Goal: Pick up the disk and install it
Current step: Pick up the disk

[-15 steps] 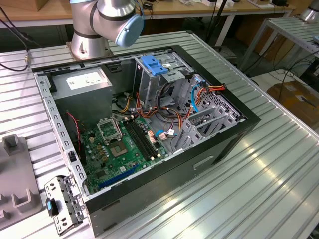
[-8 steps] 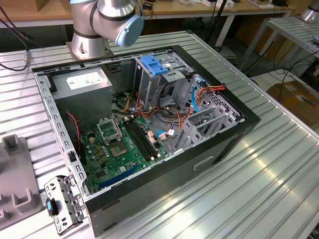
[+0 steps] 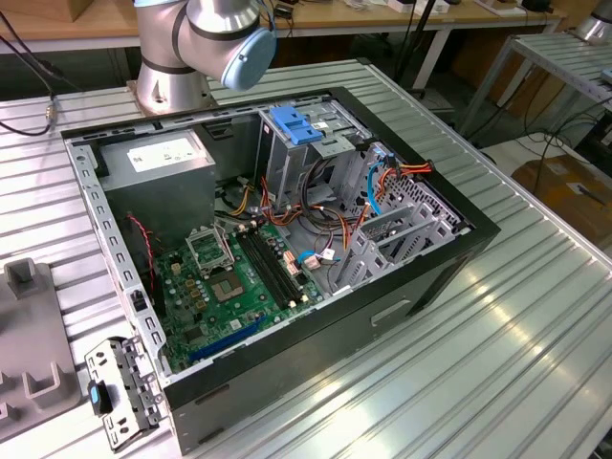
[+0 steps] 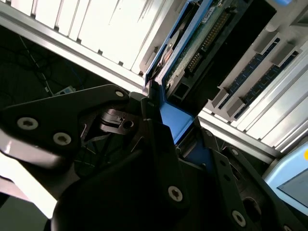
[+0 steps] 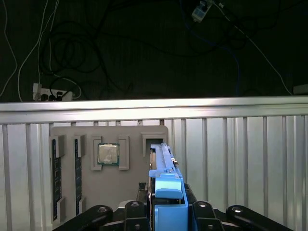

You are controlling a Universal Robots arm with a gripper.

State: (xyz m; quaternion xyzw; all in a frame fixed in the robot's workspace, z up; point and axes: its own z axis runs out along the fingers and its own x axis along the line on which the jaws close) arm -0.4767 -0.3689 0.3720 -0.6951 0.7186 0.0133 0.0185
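"What's that right up against the lens?"

"The black fingers (image 5: 204,211), one on each side of a blue rail. The gripper (image 5: 167,199) is drawn in narrow and clamps the disk (image 5: 166,185) by its blue end."

"Where's the disk, then?"

"In the first wrist view it stands on edge over the grey tray (image 5: 130,192), by the notch at the tray's far side. I can't tell whether its lower edge touches the tray or hangs just clear."

"Anything else in that tray?"

"Two memory sticks (image 5: 56,178) set upright in slots, and a processor chip (image 5: 108,154) lying flat between them and the disk."

"And from the other side?"

"The second wrist view has the disk (image 4: 207,38) with its green circuit board towards the camera, and the blue rail pinched at the gripper (image 4: 173,115)."

"What about the computer?"

"In the exterior view the computer case (image 3: 421,277) lies open on the ribbed metal table (image 3: 535,316), with its green motherboard (image 3: 229,277) exposed. A blue latch (image 3: 292,124) tops the grey cage inside. The arm's base (image 3: 172,67) stands on the table beyond the case."
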